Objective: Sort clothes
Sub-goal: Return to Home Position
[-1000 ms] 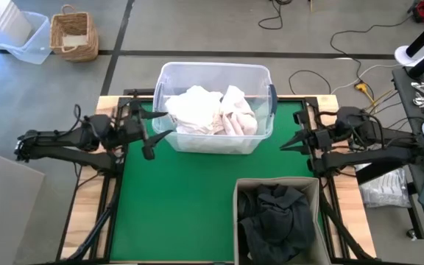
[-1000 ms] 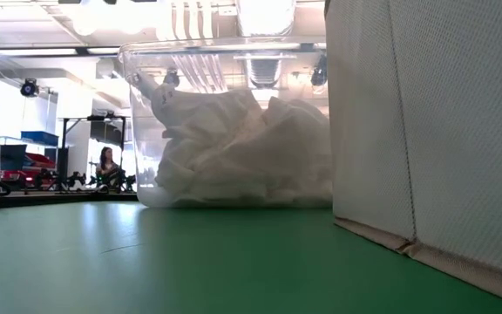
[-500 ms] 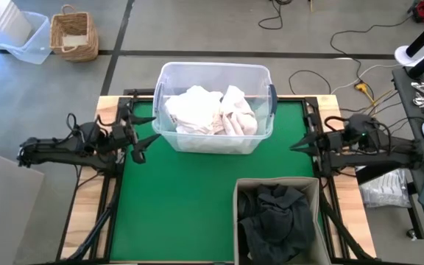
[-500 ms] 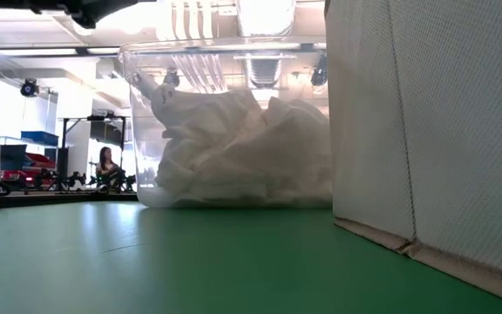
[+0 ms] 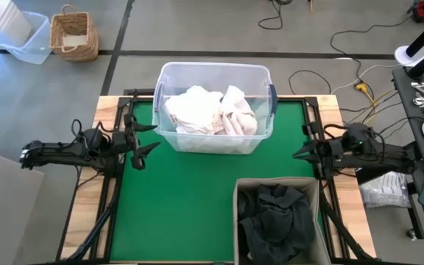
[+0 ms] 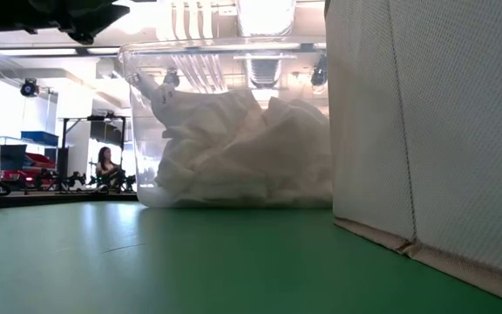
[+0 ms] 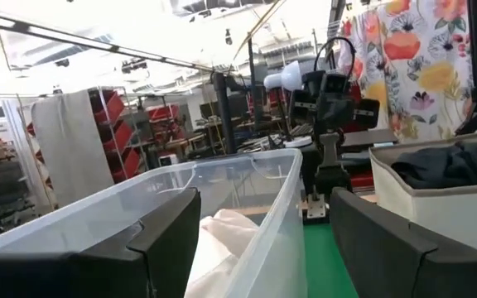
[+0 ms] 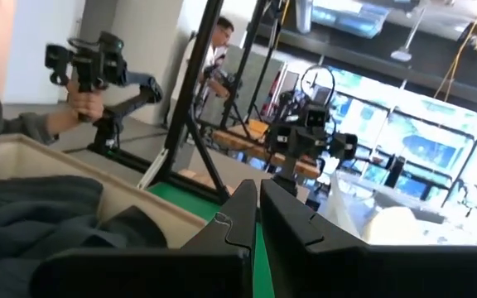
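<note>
White and cream clothes lie heaped in the clear plastic tub at the table's far middle; they show through its wall in the low view. Dark charcoal clothes fill the beige fabric box at the near right. My left gripper hovers open at the tub's left, its fingers framing the tub's corner without touching it. My right gripper hovers shut near the table's right edge, beyond the box.
Bare green mat spreads in front of the tub and left of the box. A wicker basket and a plastic bin stand on the floor beyond the far left corner. A person's hand holds a device in the room.
Both arms have drawn back from the tub. My left gripper moved toward the table's left edge, my right gripper toward the right edge and slightly nearer. The clothes in the tub and the box have stayed still.
</note>
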You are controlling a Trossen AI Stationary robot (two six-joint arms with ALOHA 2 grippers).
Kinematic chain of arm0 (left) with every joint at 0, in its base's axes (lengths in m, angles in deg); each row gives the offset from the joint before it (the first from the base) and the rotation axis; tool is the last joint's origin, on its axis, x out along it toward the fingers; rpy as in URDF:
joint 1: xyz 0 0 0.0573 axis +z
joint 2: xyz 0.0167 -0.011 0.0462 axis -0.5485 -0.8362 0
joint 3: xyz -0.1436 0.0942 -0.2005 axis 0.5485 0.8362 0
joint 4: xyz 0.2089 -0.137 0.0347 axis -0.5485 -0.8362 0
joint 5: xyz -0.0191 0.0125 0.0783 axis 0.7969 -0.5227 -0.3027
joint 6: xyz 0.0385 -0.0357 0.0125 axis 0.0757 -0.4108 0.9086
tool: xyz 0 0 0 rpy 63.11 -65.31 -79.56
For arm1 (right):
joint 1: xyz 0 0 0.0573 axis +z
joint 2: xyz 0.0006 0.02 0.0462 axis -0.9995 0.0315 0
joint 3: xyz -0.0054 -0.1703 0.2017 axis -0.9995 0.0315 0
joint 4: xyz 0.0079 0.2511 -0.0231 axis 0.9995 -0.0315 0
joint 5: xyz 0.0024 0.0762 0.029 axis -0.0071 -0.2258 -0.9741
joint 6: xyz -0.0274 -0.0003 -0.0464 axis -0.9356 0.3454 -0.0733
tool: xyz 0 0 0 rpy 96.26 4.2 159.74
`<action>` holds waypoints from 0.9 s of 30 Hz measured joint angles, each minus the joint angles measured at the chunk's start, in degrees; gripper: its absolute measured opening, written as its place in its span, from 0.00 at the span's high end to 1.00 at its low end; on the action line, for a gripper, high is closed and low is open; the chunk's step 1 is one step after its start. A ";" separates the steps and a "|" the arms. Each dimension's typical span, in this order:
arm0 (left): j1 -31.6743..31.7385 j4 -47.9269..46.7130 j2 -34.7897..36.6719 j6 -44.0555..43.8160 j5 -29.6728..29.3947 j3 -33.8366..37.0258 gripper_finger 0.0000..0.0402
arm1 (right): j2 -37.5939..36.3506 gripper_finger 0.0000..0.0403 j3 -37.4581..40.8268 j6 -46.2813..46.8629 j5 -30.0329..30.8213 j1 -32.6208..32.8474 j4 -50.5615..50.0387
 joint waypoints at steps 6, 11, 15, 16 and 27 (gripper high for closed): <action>0.01 -0.46 4.85 -0.07 -0.14 0.16 0.39 | -8.18 0.97 0.23 1.24 -0.01 0.00 -4.99; 0.01 -5.09 9.06 -0.55 -0.13 0.27 0.39 | -12.43 0.97 1.79 3.07 -2.07 0.13 -4.85; 0.01 -6.74 12.77 -1.66 -1.60 0.73 0.39 | -10.79 0.97 2.05 3.16 -3.46 0.15 -4.46; 0.01 -6.99 13.64 -1.87 -1.63 1.06 0.39 | -10.65 0.97 2.48 3.14 -3.44 0.15 -4.66; 0.01 -5.51 18.63 -4.67 -1.62 7.00 0.39 | -12.39 0.97 10.48 5.89 -4.97 0.15 4.69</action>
